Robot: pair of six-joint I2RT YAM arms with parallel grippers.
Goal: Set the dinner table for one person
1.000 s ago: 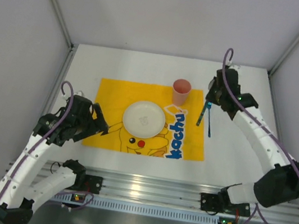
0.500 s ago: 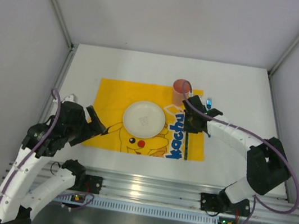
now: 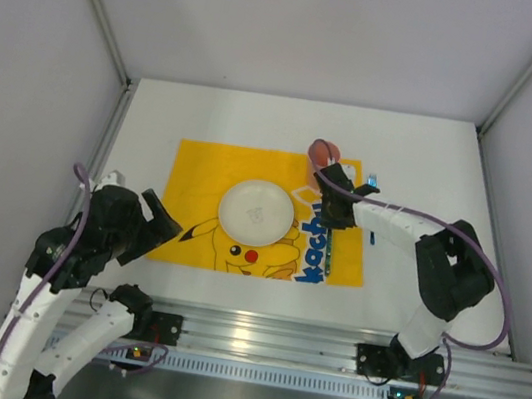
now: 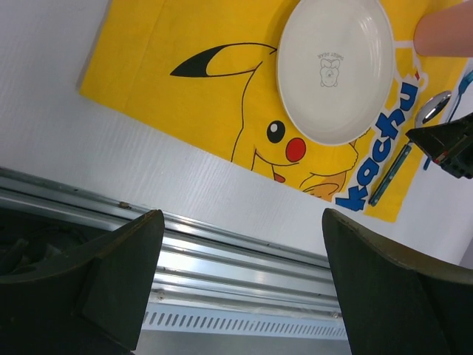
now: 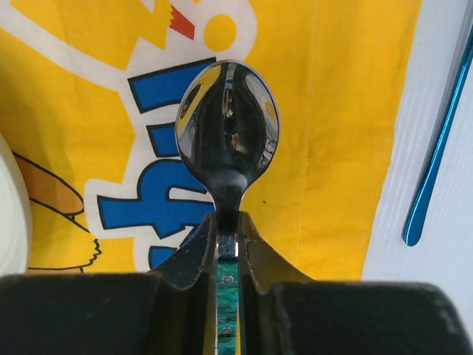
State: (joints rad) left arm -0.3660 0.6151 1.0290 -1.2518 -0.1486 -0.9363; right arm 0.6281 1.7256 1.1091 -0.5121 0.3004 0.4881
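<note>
Down at the lower left of the overhead view, the left arm point(image 3: 53, 267) sits folded up, its left gripper point(image 3: 163, 221) spread wide and holding nothing. The right arm point(image 3: 442, 273) bends sharply toward mid-frame, with the right gripper point(image 5: 228, 222) pinching a spoon point(image 5: 228, 129) by the neck.

The white tabletop point(image 3: 238, 119) fills the middle of the top view. A yellow cartoon-print placemat point(image 3: 201, 164) lies flat at its centre. A thin blue utensil handle point(image 5: 436, 140) lies on bare white just right of the mat's edge.
</note>
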